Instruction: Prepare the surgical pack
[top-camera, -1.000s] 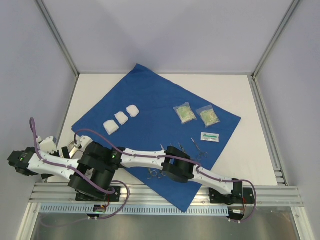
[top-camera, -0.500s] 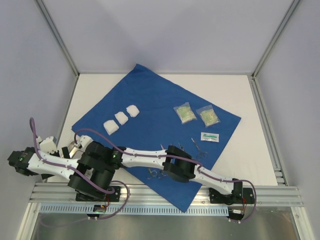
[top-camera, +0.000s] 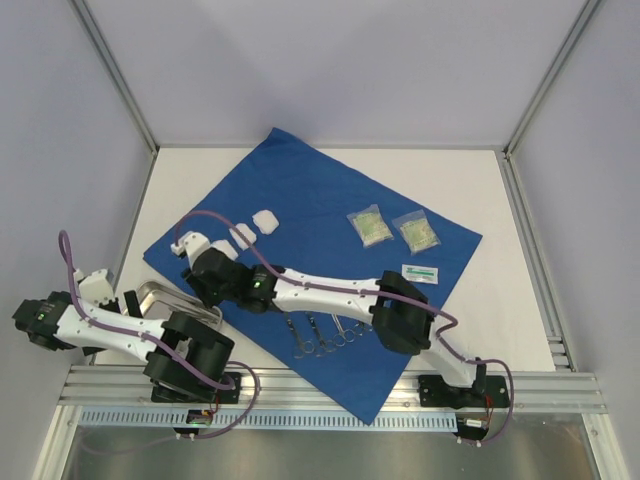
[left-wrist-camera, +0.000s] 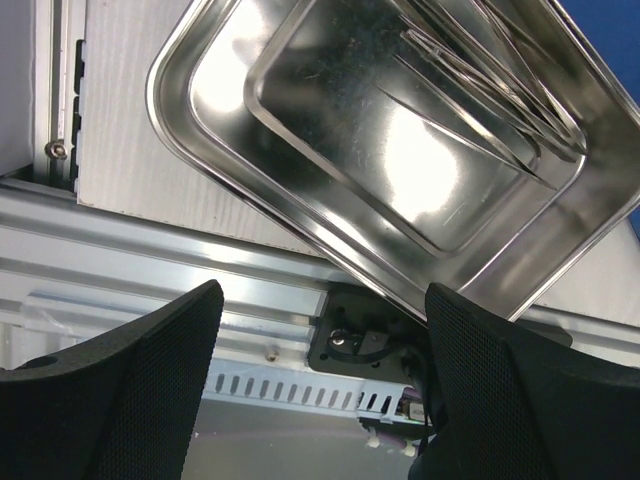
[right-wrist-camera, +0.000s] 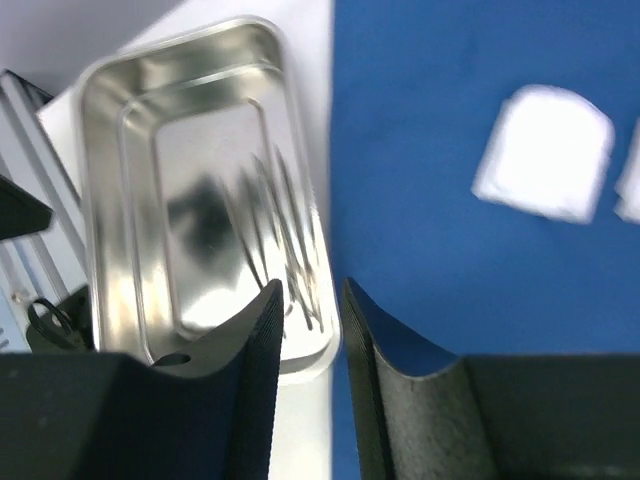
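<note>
Surgical pack: one big blue cloth, the surgical pack (top-camera: 320, 200); it lies spread flat on the white counter (top-camera: 490, 190), with one corner pointing to the far wall; its near corner hangs over the front rail.
White pads: we count three white pads (top-camera: 265, 220) on the left part of the cloth; two show almost whole; the other peeks out from behind the right arm.
Clear bags: two clear bags (top-camera: 368, 226) with pale green stuff inside; they lie side by side on the right part of the cloth.
White packet: one small white packet (top-camera: 420, 272) near the bags; its green print is too small for us to read.
Scissor-like tools: a few scissor-like tools (top-camera: 320, 335) lie in a row near the cloth's front edge; too small for us to count.
Steel tray: one steel tray (left-wrist-camera: 340, 120) on the counter, just beside the cloth's left edge; thin steel tools (left-wrist-camera: 480, 75) lie in it; we cannot count them.
Left tool: the left tool (left-wrist-camera: 322, 300) hangs above the tray's rim; its fingers are wide apart and hold nothing.
Right tool: the right tool (right-wrist-camera: 312, 290) is over the tray's rim by the cloth; its fingers are almost together; we see nothing between them.
</note>
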